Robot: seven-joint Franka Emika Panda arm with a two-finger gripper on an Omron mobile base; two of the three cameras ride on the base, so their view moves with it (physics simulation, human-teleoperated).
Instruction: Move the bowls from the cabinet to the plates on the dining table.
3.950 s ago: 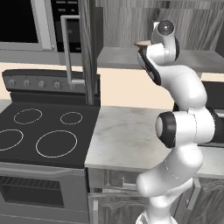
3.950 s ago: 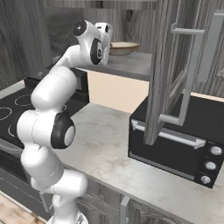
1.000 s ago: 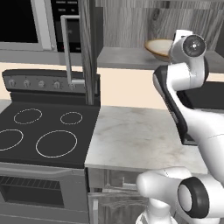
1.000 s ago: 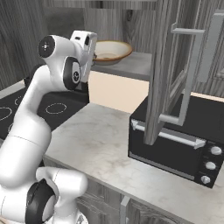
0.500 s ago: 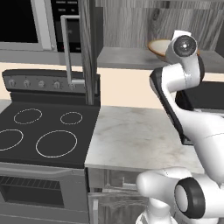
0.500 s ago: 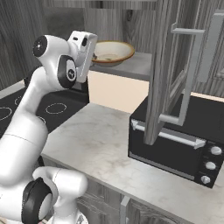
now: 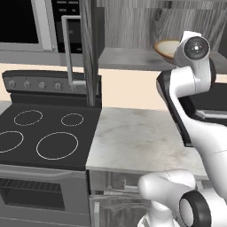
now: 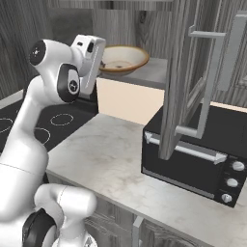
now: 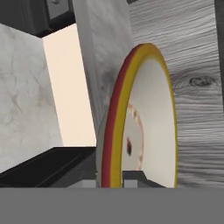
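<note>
Cream bowl (image 8: pixel 120 59) lifted off open cabinet shelf (image 8: pixel 154 72), above and left of black oven (image 8: pixel 202 149). Gripper (image 9: pixel 110 177) clenched on near rim. Rigid, light, glossy, likely slippery; thin rim pinch could slip, tilt.

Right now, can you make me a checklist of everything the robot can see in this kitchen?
Surface: grey-white marble counter between the stove and the oven, bare where visible.
Job's things: pale cream bowl lifted off the open cabinet shelf, upright; the hand view shows its yellow-and-red rim edge-on. Cabinet door stands open with its bar handle.
Clutter: black countertop oven on the counter; black stove with ring burners.
Grippers: gripper shut on the bowl rim, one fingertip on each side.
Cables: nothing seen.
Surroundings: microwave above the stove, grey wood-grain cabinet back wall, beige wall panel under the shelf.
</note>
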